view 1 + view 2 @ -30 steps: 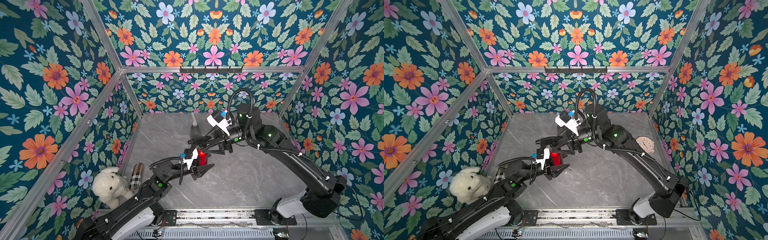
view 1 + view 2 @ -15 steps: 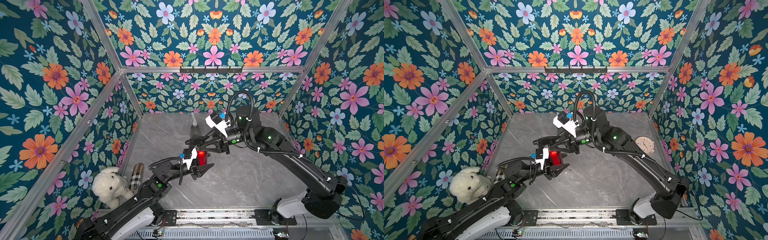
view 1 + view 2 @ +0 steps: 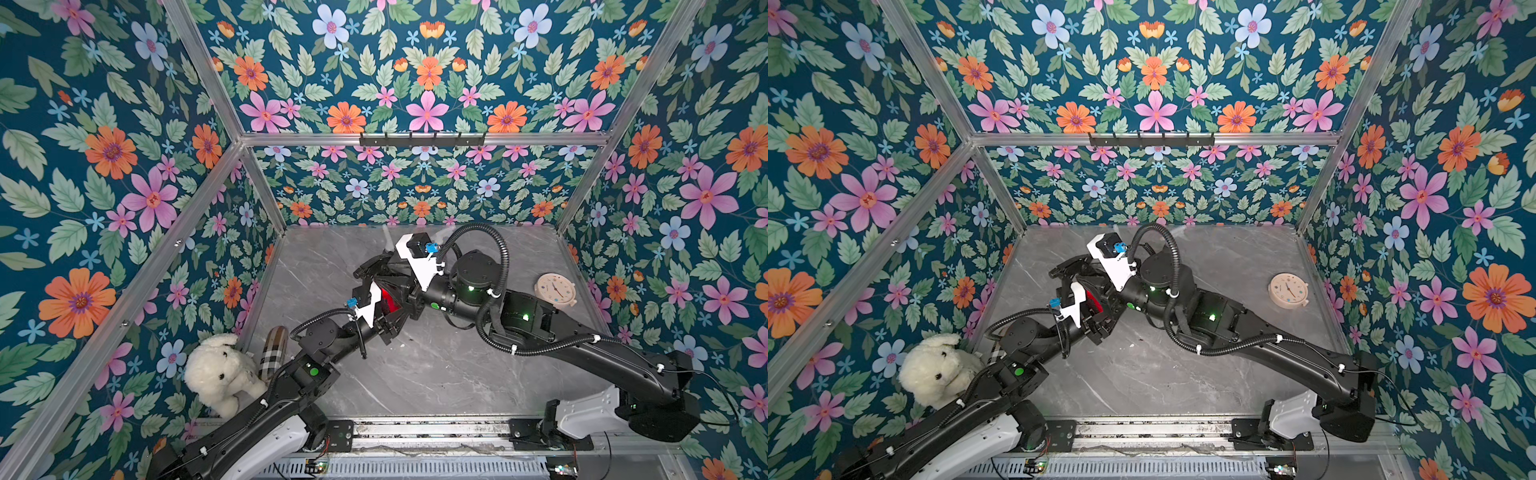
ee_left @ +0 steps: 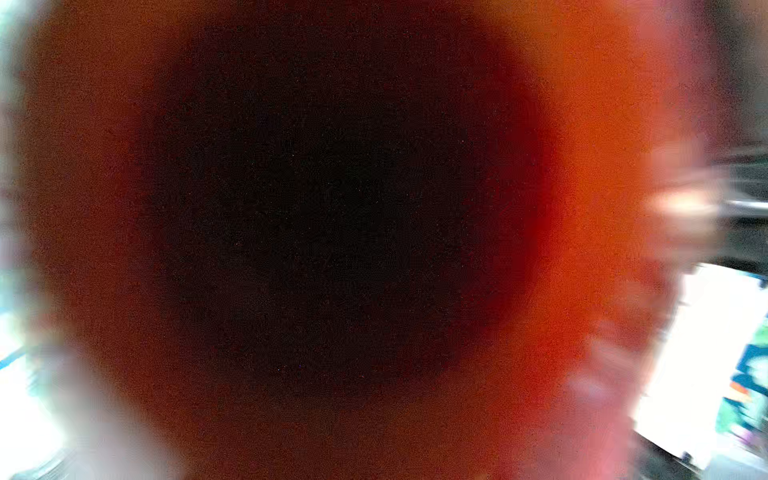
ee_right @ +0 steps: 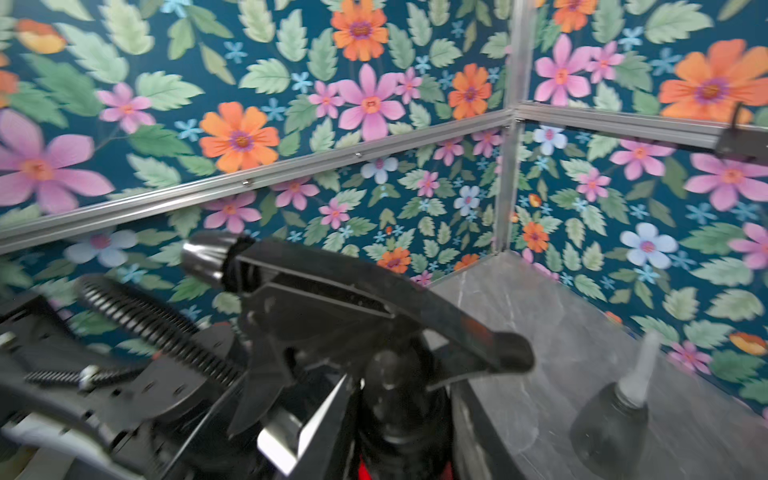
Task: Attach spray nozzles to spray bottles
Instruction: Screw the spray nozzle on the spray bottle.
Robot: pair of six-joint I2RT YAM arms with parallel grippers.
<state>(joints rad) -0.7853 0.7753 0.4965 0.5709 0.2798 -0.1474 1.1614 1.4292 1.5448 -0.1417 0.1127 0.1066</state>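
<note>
Grips the red bottle (image 3: pixel 390 295) in the left pincer (image 3: pixel 387 306), pressed tight; pinches the black nozzle (image 5: pixel 357 299) in the right pincer (image 5: pixel 386 424), right on top of the red bottle; needs a slow, straight twist, no tilt; best to hold the red bottle hard.

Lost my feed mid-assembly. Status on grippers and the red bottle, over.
Left gripper shut on red bottle. Right gripper shut on black nozzle, sitting atop bottle. Grey bottle stands clear.

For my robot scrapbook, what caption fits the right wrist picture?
A black spray nozzle perched on the red bottle, with a smoky-grey bottle standing on the grey table nearby.
</note>
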